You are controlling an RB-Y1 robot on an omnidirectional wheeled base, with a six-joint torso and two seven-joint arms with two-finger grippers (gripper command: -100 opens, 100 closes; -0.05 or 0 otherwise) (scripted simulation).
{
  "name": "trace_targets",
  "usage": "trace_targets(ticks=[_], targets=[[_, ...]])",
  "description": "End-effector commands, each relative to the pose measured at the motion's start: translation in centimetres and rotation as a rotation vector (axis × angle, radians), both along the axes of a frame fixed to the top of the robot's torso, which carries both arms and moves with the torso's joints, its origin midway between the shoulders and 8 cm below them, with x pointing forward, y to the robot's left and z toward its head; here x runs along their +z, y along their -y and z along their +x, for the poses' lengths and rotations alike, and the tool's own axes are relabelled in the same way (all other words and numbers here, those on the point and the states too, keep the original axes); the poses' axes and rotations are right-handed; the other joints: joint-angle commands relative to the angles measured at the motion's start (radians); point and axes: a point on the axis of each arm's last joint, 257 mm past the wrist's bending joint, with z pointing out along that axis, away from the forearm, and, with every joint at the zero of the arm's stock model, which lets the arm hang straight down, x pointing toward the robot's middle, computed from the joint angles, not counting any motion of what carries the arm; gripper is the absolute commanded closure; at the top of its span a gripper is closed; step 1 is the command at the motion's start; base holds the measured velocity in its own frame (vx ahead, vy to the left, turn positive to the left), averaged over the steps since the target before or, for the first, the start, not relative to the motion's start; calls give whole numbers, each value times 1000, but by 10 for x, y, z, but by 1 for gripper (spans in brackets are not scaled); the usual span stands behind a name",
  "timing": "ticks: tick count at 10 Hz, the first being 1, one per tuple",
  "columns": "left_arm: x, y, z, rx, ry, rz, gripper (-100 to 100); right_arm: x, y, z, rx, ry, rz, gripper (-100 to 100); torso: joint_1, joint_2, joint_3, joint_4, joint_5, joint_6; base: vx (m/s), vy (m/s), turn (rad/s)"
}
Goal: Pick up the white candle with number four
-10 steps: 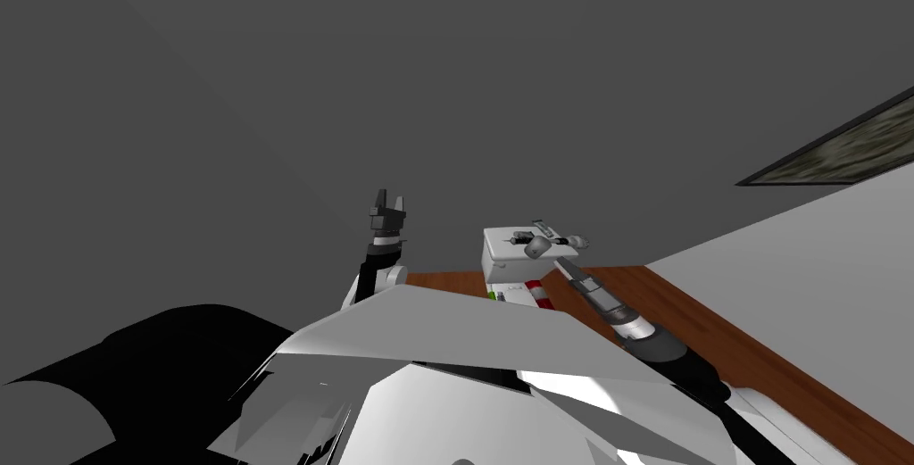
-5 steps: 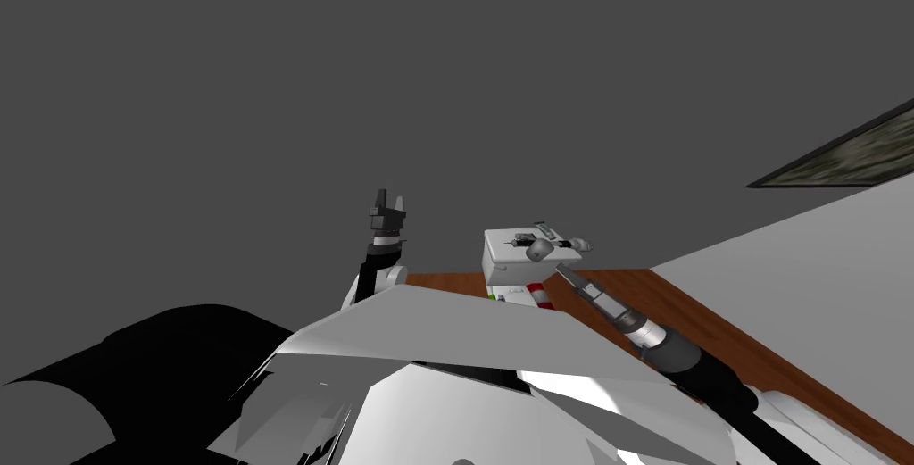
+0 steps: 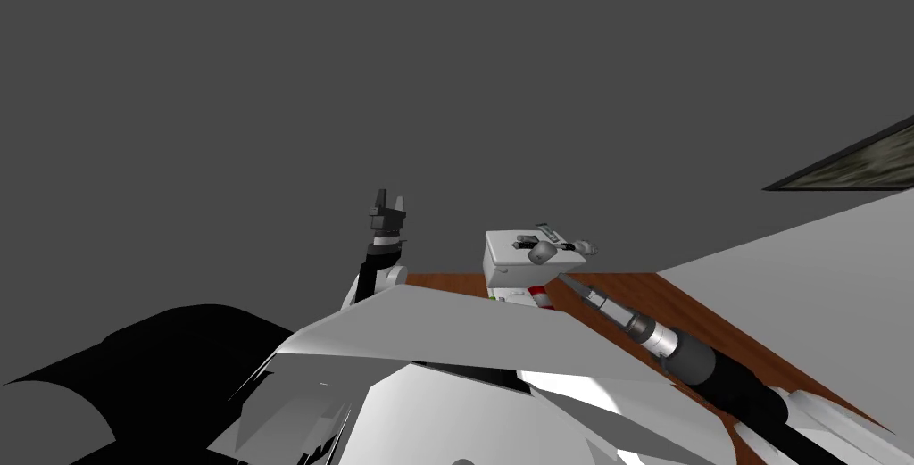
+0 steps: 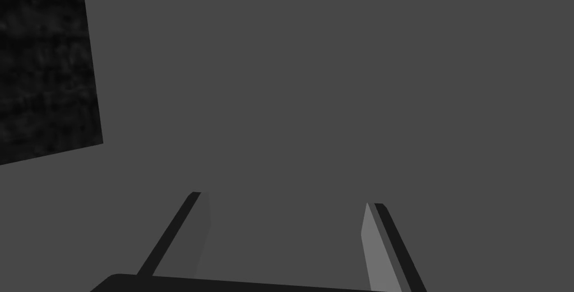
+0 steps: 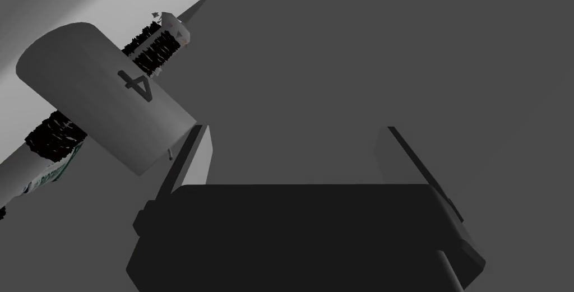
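The right claw (image 5: 295, 131) has its two thin fingers spread wide with nothing between them. The candle (image 5: 106, 95) is the closest thing to it. It is a pale, stubby cylinder lying on its side, with a dark 4 on its flank. It sits outside the gap, just beside the tip of one finger and a little ahead of it, toward the robot's left. Its long axis runs at a slant away from that finger. The nearer flat end carries what looks like a short wick and almost meets the fingertip, though I cannot tell whether they touch.

To my eye, that offset decides the coming move. The claw would have to shift sideways toward the candle and turn so its fingers fall on either side of the round body, not along it.

Under the candle, crossing it, lies a long thin thing with black bands (image 5: 151, 53). Both rest on top of a white box (image 3: 509, 268). At the foot of the box stands something with red and white stripes (image 3: 538, 295), and the box sits on a brown table (image 3: 643, 294).

The left claw (image 3: 389, 199) is held up well away from the box, its fingers also apart and empty. The right arm is clearly the nearer one.
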Motion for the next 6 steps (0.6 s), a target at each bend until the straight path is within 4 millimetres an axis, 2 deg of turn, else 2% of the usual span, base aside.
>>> trace_targets(ticks=[1, 4, 5, 6], targets=[[0, 0, 0, 0, 0, 0, 0, -4, 4, -3, 27, -22, -33, -100, 0, 0, 0, 0, 0, 0, 18, 0, 1], [0, 0, 0, 0, 0, 0, 0, -20, 19, -15, 84, -91, -133, -100, 0, 2, 1, 0, 0, 0, 2, -4, 44], [0, 0, 0, 0, 0, 0, 0, -20, 19, -15, 101, -96, -145, -100, 0, 2, 1, 0, 0, 0, 8, -1, 7], [0, 0, 0, 0, 0, 0, 0, -27, 28, -21, 121, -126, -192, -100, 0, 2, 1, 0, 0, 0, 14, -6, 68]])
